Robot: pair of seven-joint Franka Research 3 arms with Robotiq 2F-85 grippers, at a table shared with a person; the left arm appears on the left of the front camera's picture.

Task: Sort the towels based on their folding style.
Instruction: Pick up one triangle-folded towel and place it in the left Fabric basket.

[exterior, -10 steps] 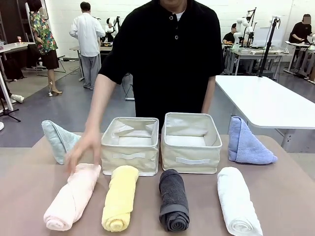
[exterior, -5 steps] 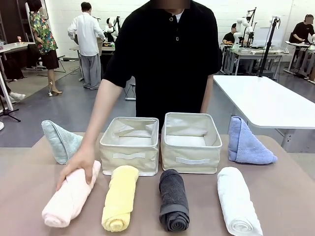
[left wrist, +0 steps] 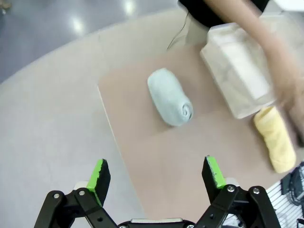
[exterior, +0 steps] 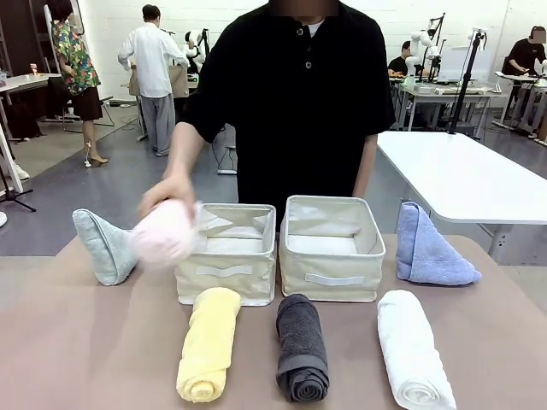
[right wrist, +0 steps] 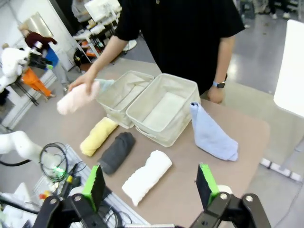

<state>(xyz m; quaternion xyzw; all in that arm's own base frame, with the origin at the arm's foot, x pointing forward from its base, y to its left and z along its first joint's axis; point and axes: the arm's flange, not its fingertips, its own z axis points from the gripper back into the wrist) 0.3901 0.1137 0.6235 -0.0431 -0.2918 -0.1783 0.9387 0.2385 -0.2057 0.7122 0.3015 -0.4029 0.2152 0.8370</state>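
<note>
Front view: plush pink towel roll (exterior: 164, 234)

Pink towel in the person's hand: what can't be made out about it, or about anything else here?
- Pink towel, front view: motion blur hides its shape.
- Person's lifting hand, left wrist view: smeared by motion.
- Person's other hand, front view: hidden behind the right bin.

Your left gripper (left wrist: 156, 172) hangs high, looking down, its green-padded fingers spread wide with nothing between them. Your right gripper (right wrist: 150, 184) is also raised, wide open and empty. The person's right hand (exterior: 167, 195) is in the air, clasped over a pale pink rolled towel (exterior: 162, 237).
</note>
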